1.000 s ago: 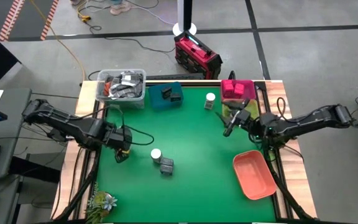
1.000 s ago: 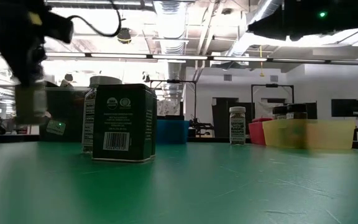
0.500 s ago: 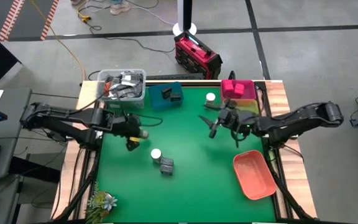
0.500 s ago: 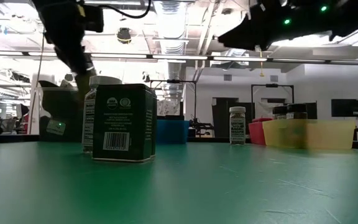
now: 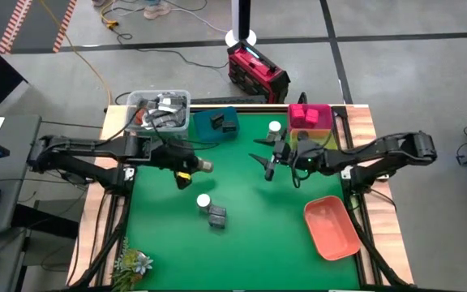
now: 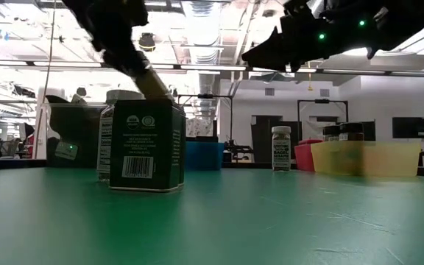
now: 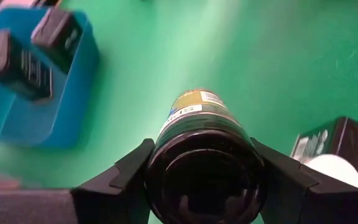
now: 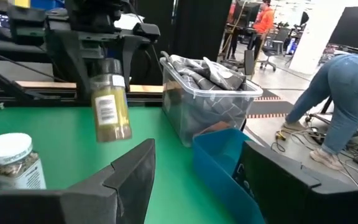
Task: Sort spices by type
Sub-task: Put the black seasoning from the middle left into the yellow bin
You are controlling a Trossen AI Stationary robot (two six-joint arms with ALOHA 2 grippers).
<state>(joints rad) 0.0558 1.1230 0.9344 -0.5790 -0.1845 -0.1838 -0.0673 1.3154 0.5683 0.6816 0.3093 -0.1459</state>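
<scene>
Desk: we see a green mat (image 5: 242, 235) on a wood-edged table, with a workshop room behind it.
Left gripper (image 5: 191, 167): we find it clenched on a dark-lidded round jar (image 5: 202, 166), held tilted in the air over the desk's left half; its own wrist view shows both fingers against the jar's sides.
Right gripper (image 5: 267, 159): we see it spread apart and holding nothing, hovering just off the back edge's white-capped jar (image 5: 275, 129).
Middle of desk: we count another white-capped jar (image 5: 203, 201) touching a dark tin (image 5: 216, 215).
Back edge: we note a clear tub (image 5: 160, 113) at the left corner, a teal tray (image 5: 217, 124) holding dark tins, and pink boxes (image 5: 309, 115) near the right corner.
Front right: a salmon tray (image 5: 332, 227).
</scene>
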